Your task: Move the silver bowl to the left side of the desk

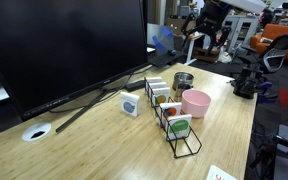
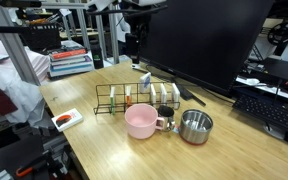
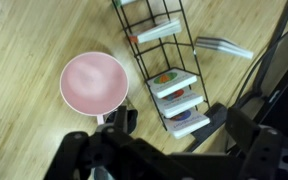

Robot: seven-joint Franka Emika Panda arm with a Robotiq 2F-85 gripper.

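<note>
The silver bowl point(image 1: 183, 80) point(image 2: 195, 126) stands upright on the desk point(image 1: 104, 145) point(image 2: 104, 140), next to the pink bowl point(image 1: 195, 102) point(image 2: 140, 120), apart from it. My gripper point(image 1: 205, 45) point(image 2: 134, 45) hangs high above the desk's far side, well above the bowl. In the wrist view the gripper point(image 3: 182, 130) looks open with nothing between its fingers. That view shows the pink bowl point(image 3: 94, 82) below; the silver bowl is hidden behind the gripper body.
A black wire rack point(image 1: 172, 115) point(image 2: 139, 98) point(image 3: 169, 70) with cards stands beside both bowls. A large monitor point(image 1: 64, 45) point(image 2: 199, 40) stands behind. Also there: a small white card point(image 1: 130, 104), a grommet hole point(image 1: 36, 131), another small white card point(image 2: 66, 119), a keyboard point(image 2: 274, 105).
</note>
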